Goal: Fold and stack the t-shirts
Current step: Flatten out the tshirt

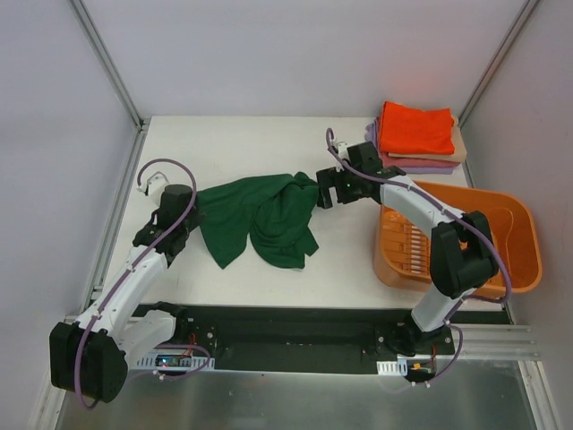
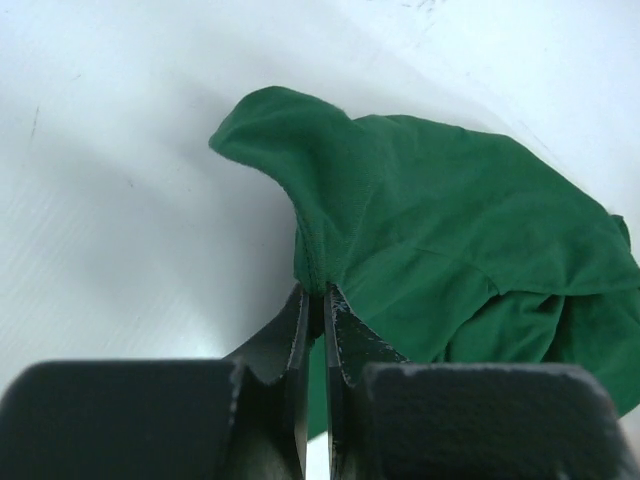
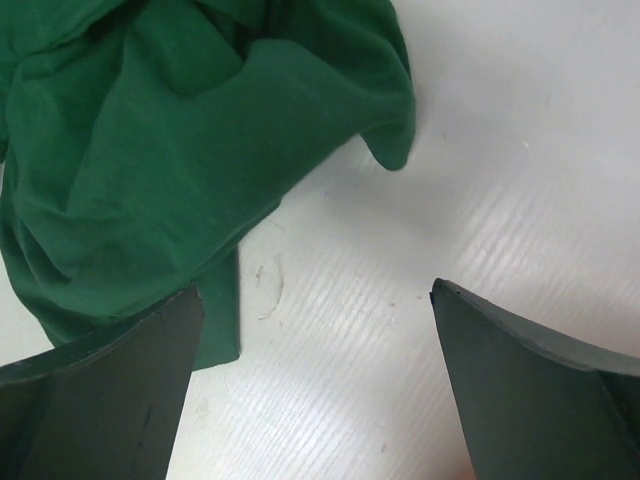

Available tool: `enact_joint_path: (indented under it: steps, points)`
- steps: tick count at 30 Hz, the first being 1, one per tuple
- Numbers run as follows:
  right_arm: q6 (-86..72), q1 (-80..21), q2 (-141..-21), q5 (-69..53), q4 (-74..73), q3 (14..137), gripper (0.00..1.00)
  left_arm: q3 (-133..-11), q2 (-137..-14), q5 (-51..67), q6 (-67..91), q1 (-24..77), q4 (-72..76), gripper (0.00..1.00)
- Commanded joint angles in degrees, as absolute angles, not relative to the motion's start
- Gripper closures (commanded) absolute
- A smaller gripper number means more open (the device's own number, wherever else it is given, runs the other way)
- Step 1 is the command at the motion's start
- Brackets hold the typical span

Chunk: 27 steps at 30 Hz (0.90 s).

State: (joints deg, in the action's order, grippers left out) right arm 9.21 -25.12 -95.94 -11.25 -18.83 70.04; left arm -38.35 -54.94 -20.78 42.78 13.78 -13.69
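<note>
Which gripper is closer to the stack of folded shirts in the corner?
Right. The right gripper hangs open at one end of the green shirt, left of the stack; the left gripper pinches the shirt's other end, farther away.

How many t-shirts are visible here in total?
4. A crumpled green shirt lies in the middle; a folded orange shirt, tan shirt and lavender shirt are stacked at the far right corner. More may be hidden.
</note>
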Motion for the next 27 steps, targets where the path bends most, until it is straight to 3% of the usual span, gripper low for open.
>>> enact_joint_path:
  steps: [1, 7, 13, 19, 21, 24, 27]
  points:
    - [22.0, -26.2, -98.1, -16.5, -16.9, 74.1, 0.01, -38.1, -54.7, -23.6, 43.4, 13.3, -14.9, 1.00]
    - [11.2, -25.4, -102.8, -10.8, -18.5, 80.4, 0.01, -38.5, -56.5, -22.6, 43.2, 13.2, -14.9, 1.00]
    - [-7.9, -25.8, -107.7, -11.7, -17.8, 83.7, 0.09, -38.8, -57.0, -21.8, 42.9, 13.0, -14.9, 1.00]
    - [-13.3, -27.2, -113.8, -7.1, -21.5, 88.7, 0.12, -38.8, -57.5, -21.5, 42.7, 13.0, -14.9, 1.00]
    - [-15.1, -27.2, -115.3, -6.2, -21.4, 88.9, 0.17, -38.8, -57.5, -21.8, 42.5, 12.9, -14.9, 1.00]
    - [-16.3, -27.2, -115.5, -6.1, -20.0, 88.3, 0.32, -38.8, -57.0, -22.0, 42.3, 12.8, -14.9, 1.00]
    - [-15.0, -27.2, -113.6, -7.1, -15.1, 86.7, 0.79, -39.1, -56.2, -22.2, 42.2, 12.5, -14.9, 1.00]
